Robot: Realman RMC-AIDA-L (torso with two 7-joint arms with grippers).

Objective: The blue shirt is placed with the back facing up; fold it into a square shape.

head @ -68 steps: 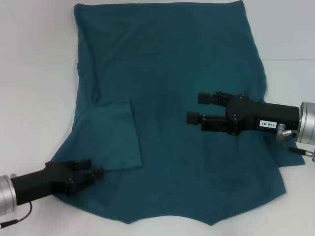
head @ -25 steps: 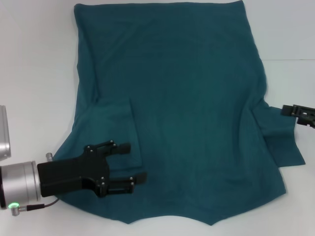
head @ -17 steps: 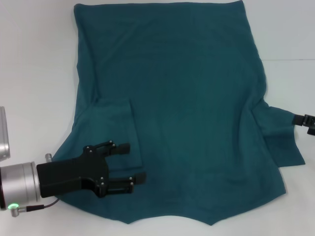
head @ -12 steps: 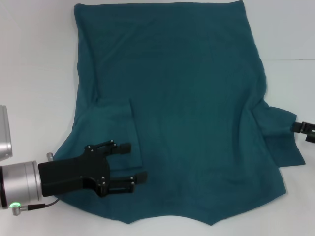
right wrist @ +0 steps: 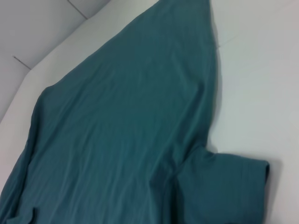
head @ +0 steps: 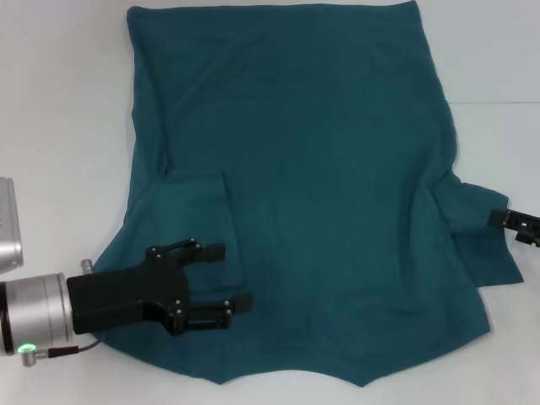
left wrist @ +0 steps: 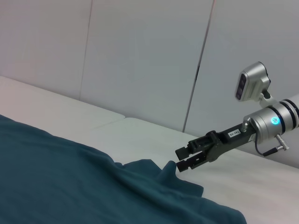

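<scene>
The blue shirt (head: 321,169) lies spread flat on the white table, with its left sleeve (head: 198,232) folded inward onto the body. My left gripper (head: 228,277) hovers open over the shirt's lower left part, just beside that folded sleeve, holding nothing. My right gripper (head: 499,221) is at the picture's right edge, its tips at the hem of the right sleeve (head: 477,228), which lies spread outward. In the left wrist view the right gripper (left wrist: 180,158) shows its fingers apart right by the sleeve's edge (left wrist: 154,168). The right wrist view shows the shirt (right wrist: 126,116) and the right sleeve (right wrist: 224,186).
The white table (head: 59,126) extends on both sides of the shirt. A pale wall (left wrist: 140,60) stands behind the table's far edge. A seam line (head: 498,103) runs across the table on the right.
The right gripper left the shirt's middle, drew off to the right, and has now crept back left to the sleeve's hem. The left gripper rose from the lower left hem and opened, and has since barely moved.
</scene>
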